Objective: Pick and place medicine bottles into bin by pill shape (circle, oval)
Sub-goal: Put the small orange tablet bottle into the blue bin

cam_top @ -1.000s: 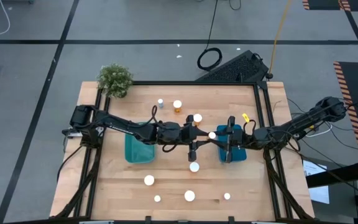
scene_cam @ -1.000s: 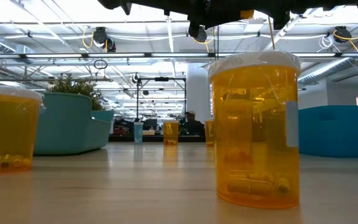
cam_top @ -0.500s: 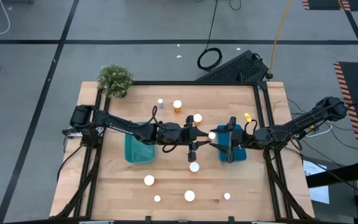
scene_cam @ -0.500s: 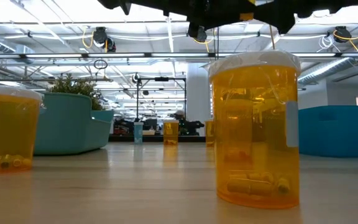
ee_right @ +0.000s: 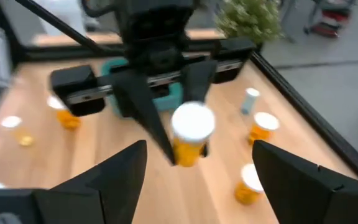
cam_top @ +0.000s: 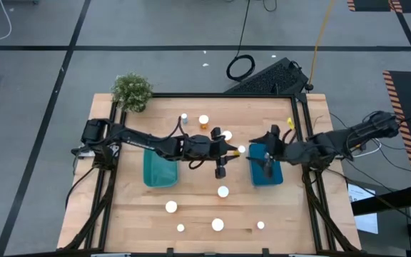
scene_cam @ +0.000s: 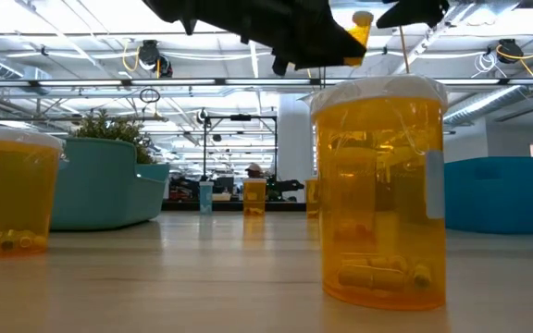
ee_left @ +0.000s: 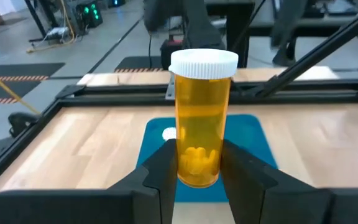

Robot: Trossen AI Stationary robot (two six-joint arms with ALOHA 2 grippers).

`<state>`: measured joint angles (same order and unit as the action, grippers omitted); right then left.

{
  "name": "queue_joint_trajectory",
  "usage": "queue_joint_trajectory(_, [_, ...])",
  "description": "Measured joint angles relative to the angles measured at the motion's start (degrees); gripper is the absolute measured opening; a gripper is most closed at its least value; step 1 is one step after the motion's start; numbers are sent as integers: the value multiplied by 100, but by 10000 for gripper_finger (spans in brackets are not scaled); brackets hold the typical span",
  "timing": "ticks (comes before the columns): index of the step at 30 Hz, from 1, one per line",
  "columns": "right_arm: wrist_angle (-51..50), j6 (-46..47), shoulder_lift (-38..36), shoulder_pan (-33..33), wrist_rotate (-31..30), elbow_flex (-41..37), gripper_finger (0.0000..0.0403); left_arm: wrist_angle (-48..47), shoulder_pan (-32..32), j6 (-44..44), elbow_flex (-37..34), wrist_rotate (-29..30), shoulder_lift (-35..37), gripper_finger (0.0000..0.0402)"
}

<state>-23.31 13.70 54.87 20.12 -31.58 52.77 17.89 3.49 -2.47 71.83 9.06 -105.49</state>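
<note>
Between the two bins, above the middle of the bench [cam_top: 127, 214], an amber bottle [ee_left: 202, 118] with a white cap sits clamped low on its body in the left gripper [ee_left: 199, 163], facing the blue bin [ee_left: 253, 134]. A second ago both grippers met here; now the right gripper [cam_top: 268, 151] has drawn back over the blue bin with fingers spread wide and empty, so the handover looks done. Loose bottles [cam_top: 222, 191] wait near the front edge.
</note>
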Motion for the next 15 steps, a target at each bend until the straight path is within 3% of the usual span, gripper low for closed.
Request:
queue_joint_trajectory(4, [-1144, 202, 571, -237, 35, 983, 281, -153, -99, 10, 0, 2, -2, 113])
queue_joint_trajectory(8, [-1639, 216, 1196, -618, 825, 1677, 281, -184, -128, -10, 0, 3, -4, 113])
queue_joint_trajectory(15, [-2051, -75, 1991, -1169, 1570, 2088, 265, -437, -161, -144, 0, 7, -7, 113])
